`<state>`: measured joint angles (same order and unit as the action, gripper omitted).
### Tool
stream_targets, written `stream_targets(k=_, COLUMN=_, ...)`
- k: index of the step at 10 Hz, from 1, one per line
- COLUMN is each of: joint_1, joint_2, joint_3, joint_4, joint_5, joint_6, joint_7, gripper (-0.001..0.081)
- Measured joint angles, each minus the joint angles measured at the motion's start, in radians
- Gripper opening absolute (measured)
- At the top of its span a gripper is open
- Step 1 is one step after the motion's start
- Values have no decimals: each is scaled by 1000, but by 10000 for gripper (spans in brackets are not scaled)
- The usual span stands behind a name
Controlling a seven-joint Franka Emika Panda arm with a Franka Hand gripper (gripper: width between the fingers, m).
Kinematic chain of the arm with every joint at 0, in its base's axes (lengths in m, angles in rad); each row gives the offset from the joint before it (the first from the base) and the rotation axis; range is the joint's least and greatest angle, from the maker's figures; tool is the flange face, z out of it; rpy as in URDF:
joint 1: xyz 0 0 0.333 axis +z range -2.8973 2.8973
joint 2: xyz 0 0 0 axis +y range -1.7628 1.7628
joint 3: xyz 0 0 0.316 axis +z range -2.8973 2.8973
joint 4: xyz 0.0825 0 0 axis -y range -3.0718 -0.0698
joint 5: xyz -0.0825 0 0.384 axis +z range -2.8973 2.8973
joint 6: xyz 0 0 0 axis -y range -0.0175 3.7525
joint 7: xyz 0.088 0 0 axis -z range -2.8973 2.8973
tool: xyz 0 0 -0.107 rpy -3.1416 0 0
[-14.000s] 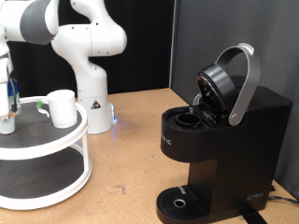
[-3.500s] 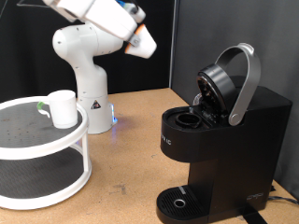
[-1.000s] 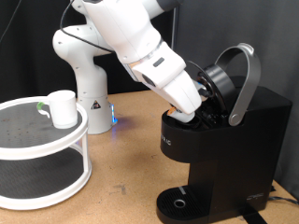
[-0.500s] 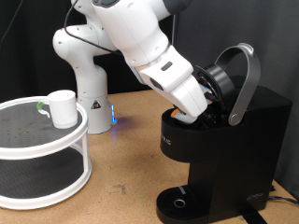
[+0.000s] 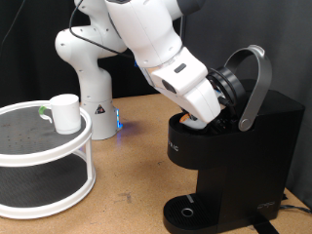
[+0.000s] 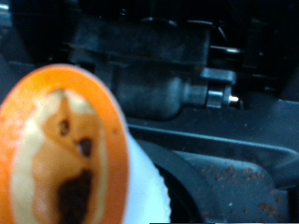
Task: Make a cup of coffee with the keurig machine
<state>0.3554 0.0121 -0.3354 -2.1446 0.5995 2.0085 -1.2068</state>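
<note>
While the mug (image 5: 64,112) sits on the top tier of the white two-tier stand (image 5: 44,156) at the exterior view's left, no coffee has been made as far as I can judge: nothing stands on the round drip tray (image 5: 185,210) and the cup is well apart from the machine. It stands upright, long axis vertical, mouth up; its handle points to the exterior view's left. Behind the stand is the arm's white base (image 5: 90,68) on the brown desk (image 5: 136,161).

Moving right, the arm reaches down and across to the keurig machine (image 5: 229,156). My hand (image 5: 200,119) is right at the open brew chamber, just over the pod well; in the exterior view its fingertips are hidden behind the wrist body and the machine's rim. The wrist view is filled by a blurred orange-and-tan rounded thing (image 6: 65,149) very close to the lens, with white below it, and the dark machine interior beyond. It is the pod, and the hand is pinching it.

Further right, the lid handle (image 5: 255,83) is raised, so the head is tipped open, facing the exterior view's left. I judge this as pod loading; lid closing, cup placing and brewing are left.
</note>
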Motion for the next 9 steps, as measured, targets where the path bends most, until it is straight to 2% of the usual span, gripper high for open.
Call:
stream_targets(k=2, joint_1=0, joint_2=13, joint_3=3, joint_4=6, joint_5=0, joint_6=5, joint_7=1, gripper=84)
stream_targets(k=4, joint_1=0, joint_2=35, joint_3=8, joint_4=5, joint_5=4, joint_6=5, joint_7=1, gripper=375)
stream_targets(k=5, joint_1=0, joint_2=38, joint_3=9, joint_4=7, joint_5=12, joint_6=5, joint_7=1, gripper=375)
stream_targets(k=6, joint_1=0, joint_2=41, joint_3=9, joint_4=6, joint_5=22, joint_6=5, joint_7=-1, gripper=576)
stream_targets(k=7, joint_1=0, joint_2=42, joint_3=10, joint_4=6, joint_5=43, joint_6=5, joint_7=-12, gripper=710)
stream_targets(k=8, joint_1=-1, joint_2=40, joint_3=9, joint_4=6, joint_5=78, joint_6=4, joint_7=-39, gripper=710)
stream_targets(k=9, joint_1=-3, joint_2=34, joint_3=8, joint_4=6, joint_5=116, joint_6=-4, joint_7=-74, gripper=787)
